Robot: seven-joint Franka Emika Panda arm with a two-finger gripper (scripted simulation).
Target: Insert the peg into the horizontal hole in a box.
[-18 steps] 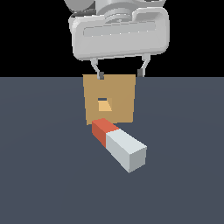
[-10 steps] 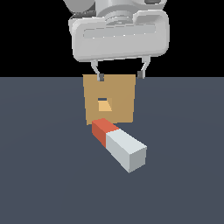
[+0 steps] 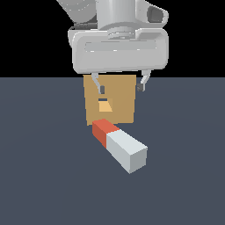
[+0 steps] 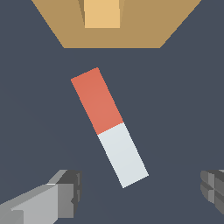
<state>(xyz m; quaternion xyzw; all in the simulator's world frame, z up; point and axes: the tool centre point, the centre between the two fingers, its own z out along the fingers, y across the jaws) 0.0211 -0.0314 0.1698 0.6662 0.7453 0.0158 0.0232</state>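
The peg lies flat on the dark floor, its red-orange end toward the box and its grey-white end nearer the camera; in the wrist view the peg lies at a slant. The tan-brown box stands just behind it, with the lighter square hole in its face. My gripper hangs open above the peg and in front of the box, holding nothing. In the wrist view its two fingers sit far apart on either side of the peg's white end, and the box with its hole lies beyond the red end.
Flat dark grey floor surrounds the box and peg. Nothing else stands on it.
The hand has come a little lower. Peg and box have not moved.
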